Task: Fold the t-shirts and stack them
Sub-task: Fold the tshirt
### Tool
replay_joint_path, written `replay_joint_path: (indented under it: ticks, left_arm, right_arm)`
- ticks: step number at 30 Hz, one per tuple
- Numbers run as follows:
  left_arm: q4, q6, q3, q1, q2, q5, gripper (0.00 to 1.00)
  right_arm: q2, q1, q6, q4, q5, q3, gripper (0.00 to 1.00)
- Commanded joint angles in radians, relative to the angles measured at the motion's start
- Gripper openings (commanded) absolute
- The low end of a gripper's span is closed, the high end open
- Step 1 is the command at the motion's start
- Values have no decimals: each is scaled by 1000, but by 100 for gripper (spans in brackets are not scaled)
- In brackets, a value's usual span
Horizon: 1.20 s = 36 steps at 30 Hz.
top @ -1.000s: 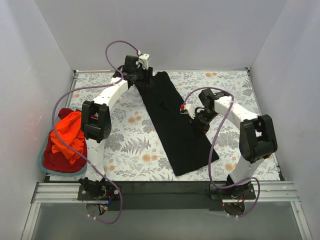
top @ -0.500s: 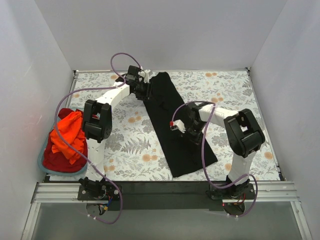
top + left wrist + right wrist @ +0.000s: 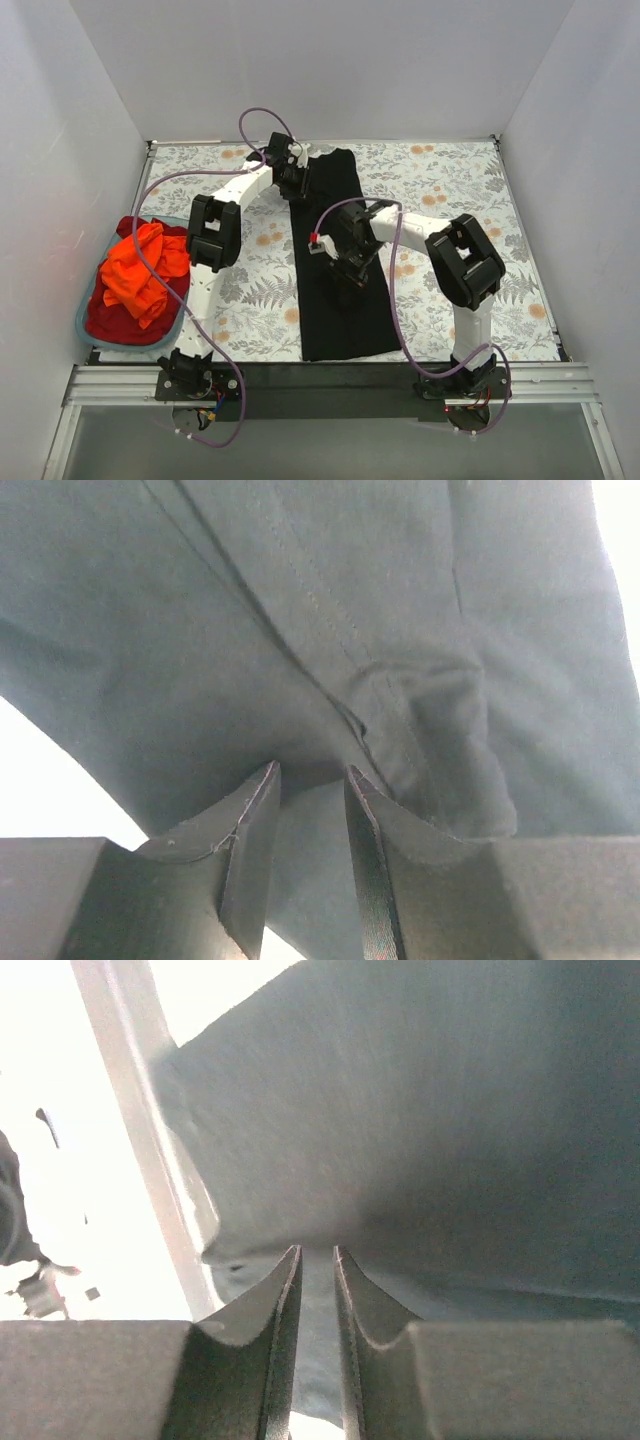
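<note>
While the orange-red t-shirts (image 3: 140, 270) sit heaped in the teal basket (image 3: 84, 322), the black t-shirt (image 3: 345, 320) lies on the desk (image 3: 450, 190) to the right of that basket, well apart, as a long narrow strip. The left fingers (image 3: 240, 840) are parted over its end farther back than the basket; the right fingers (image 3: 265, 1310), nearly pressed together, nip a fold roughly level with it. Being limp, light cloth, it will likely sag and drag, so hems and corners seem the surest holds.
</note>
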Motion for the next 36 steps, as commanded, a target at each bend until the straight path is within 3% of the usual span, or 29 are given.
replay_joint_path:
  ticks: [1,6,14,17,20,25,29,36]
  left_arm:
    - [9,46,124,-5,90,-23,31]
    - [28,59,319,-5,202,-17,32]
    - [245,26,188,27,-47,-1,50]
    - [256,-2,97,27,-164,51,50]
    - [261,-31,-44,27,-229,106,46]
    - [255,-88,-240,27,-295,144,29]
    - [261,-126,-313,27,-284,166,26]
    - [246,-117,-287,28,-198,125,25]
  right_arm:
    - [-84,-50,19,18,-94,134,26]
    - [-25,-186,74,21,-103,340,26]
    - [170,-383,143,28,93,715,26]
    - [222,-393,160,44,161,777,25]
    - [245,-390,191,99,194,776,24]
    - [276,-389,241,175,233,744,20]
    - [284,-381,269,249,253,684,20]
    - [336,-377,297,335,312,632,18]
